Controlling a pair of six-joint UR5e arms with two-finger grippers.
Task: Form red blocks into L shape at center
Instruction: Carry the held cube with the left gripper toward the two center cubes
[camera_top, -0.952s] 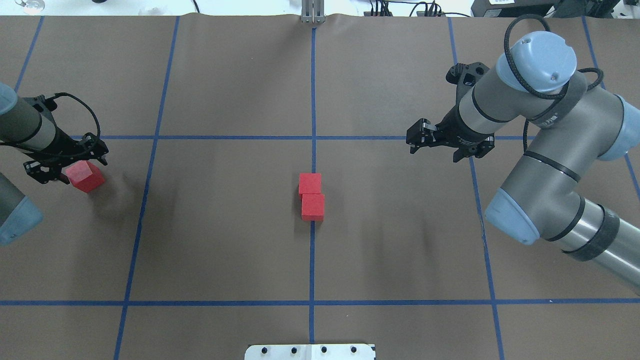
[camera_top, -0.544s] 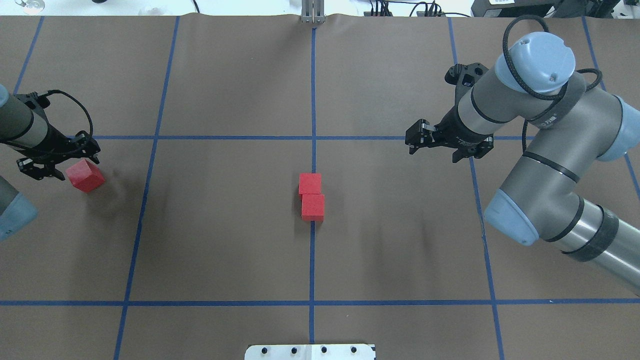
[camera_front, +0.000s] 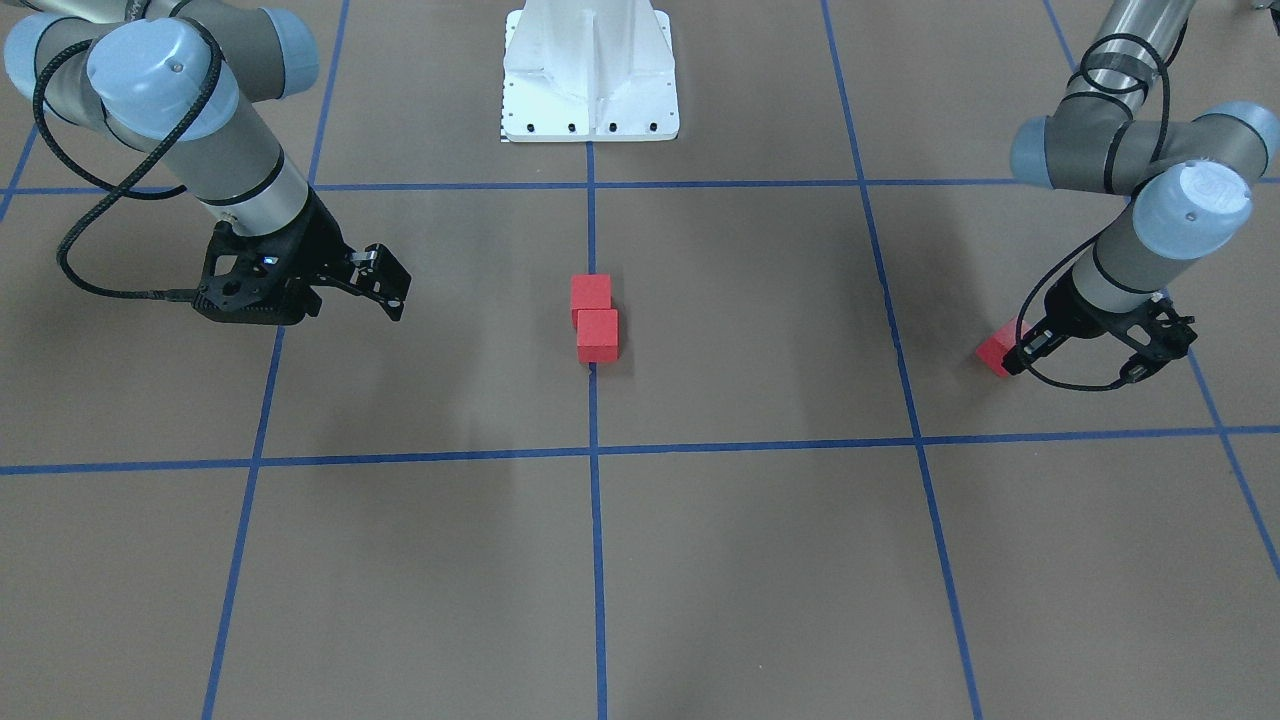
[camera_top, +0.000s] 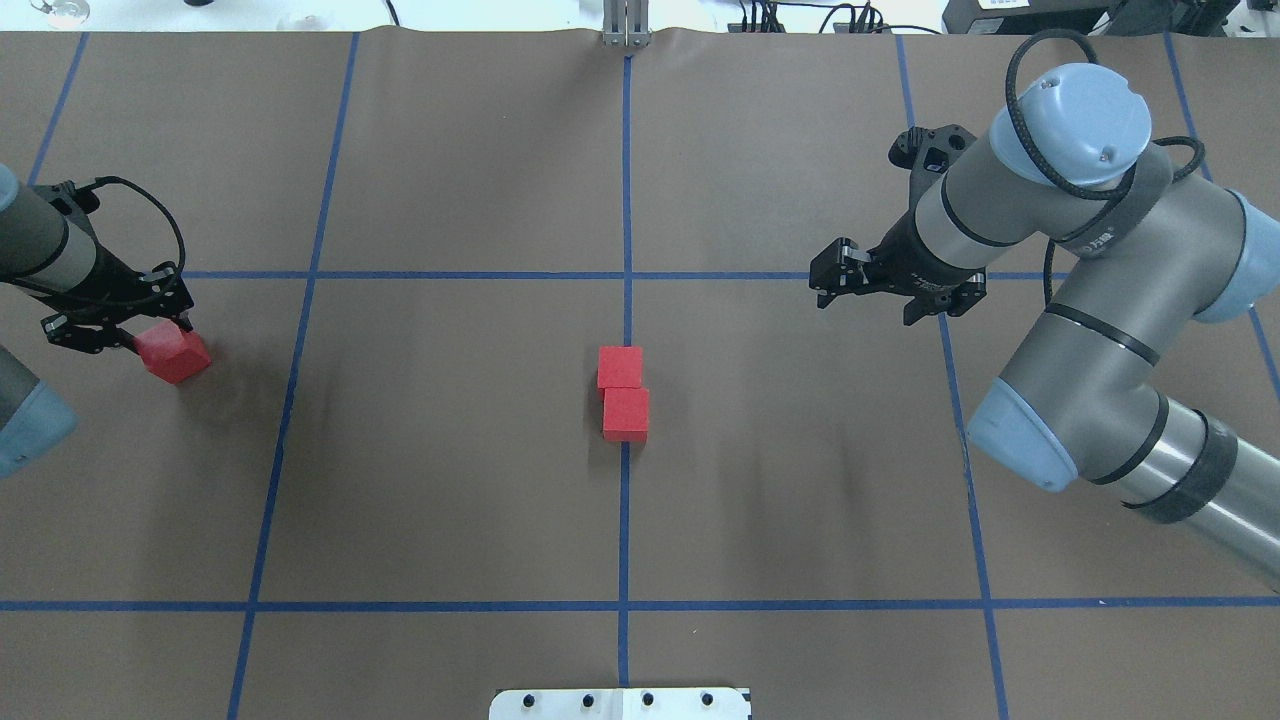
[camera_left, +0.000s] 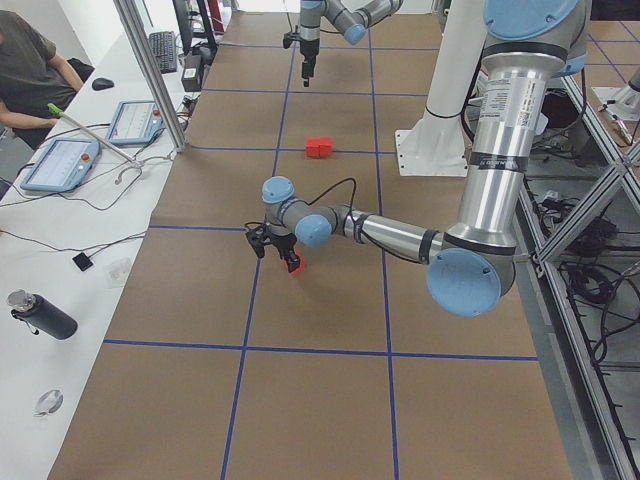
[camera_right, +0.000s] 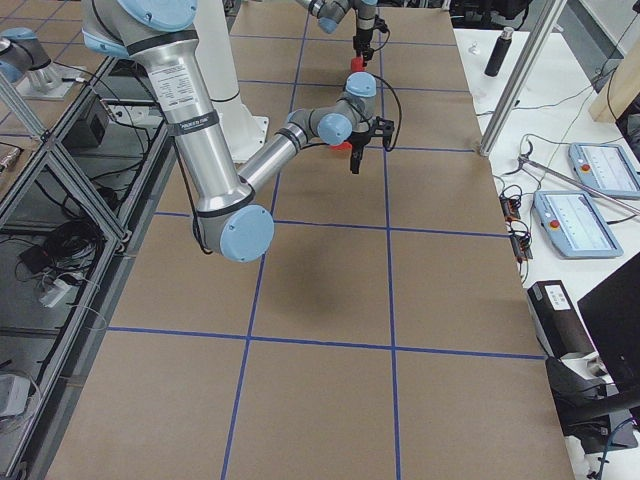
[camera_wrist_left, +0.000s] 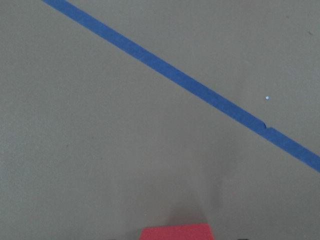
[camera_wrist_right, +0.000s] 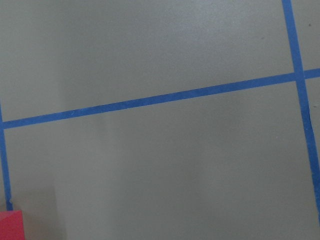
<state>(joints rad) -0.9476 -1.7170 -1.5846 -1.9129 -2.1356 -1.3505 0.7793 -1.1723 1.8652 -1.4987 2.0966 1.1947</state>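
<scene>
Overhead exterior view: the left gripper (camera_top: 115, 315), jaws partly closed, has shifted slightly leftward and overlaps the third red block (camera_top: 172, 357), unmoved near the worktop's (camera_top: 450, 480) left edge; whether it grips the block is unclear. At centre two red blocks (camera_top: 624, 392) touch, so the L lacks its foot; the right gripper (camera_top: 835, 275) hovers empty, jaws wide open.

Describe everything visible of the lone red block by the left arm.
The lone red block is a small matte cube with plain faces, turned askew to the blue tape grid. It is in the middle row, well to the robot's left of the center pair. The left gripper overlaps its outer edge and hides part of it; whether the fingers clamp it cannot be told.
</scene>
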